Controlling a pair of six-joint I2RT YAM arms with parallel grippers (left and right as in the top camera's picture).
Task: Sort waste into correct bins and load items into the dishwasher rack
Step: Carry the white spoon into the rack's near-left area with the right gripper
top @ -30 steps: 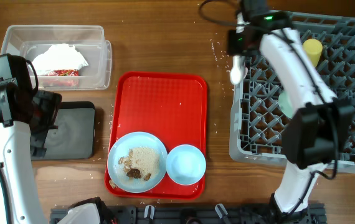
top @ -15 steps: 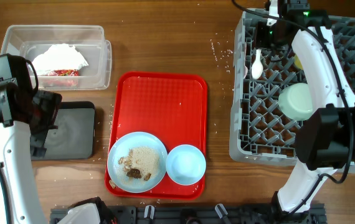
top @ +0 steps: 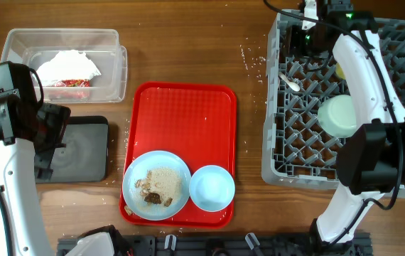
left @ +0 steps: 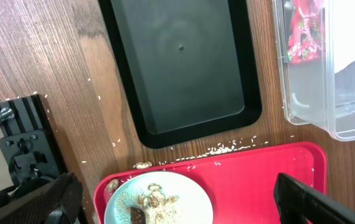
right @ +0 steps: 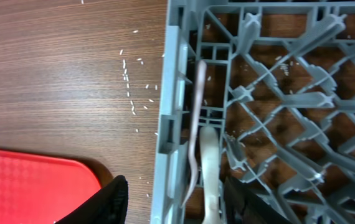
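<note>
At the far left corner of the dishwasher rack (top: 271,153), the right pincer (right: 179,198) hangs with its jaws parted and grasps nothing. The white spoon (top: 290,82) lies free on the grid beneath it, and in the wrist view its long axis runs roughly along the rack's left wall. A mint-green bowl (top: 337,116) sits in the rack further right. The left pincer (left: 177,199) is likewise spread wide and empty, above the black tray (top: 82,149).

On the near end of the red tray stand the pale blue plate (top: 136,175), carrying the food scraps (top: 163,183), and, touching it on the right, the pale blue bowl (top: 212,188). The clear tub (top: 60,33) at far left of the worktop (top: 188,43) holds a crumpled napkin (top: 67,66) and red-and-white wrappers (top: 67,84).

Judged from this layout, the items left to load lie left of the right pincer, well apart from it across the rack wall. The plate is nearer the left arm, with the black tray just beside it, while the bowl is the one closer to the right arm.
</note>
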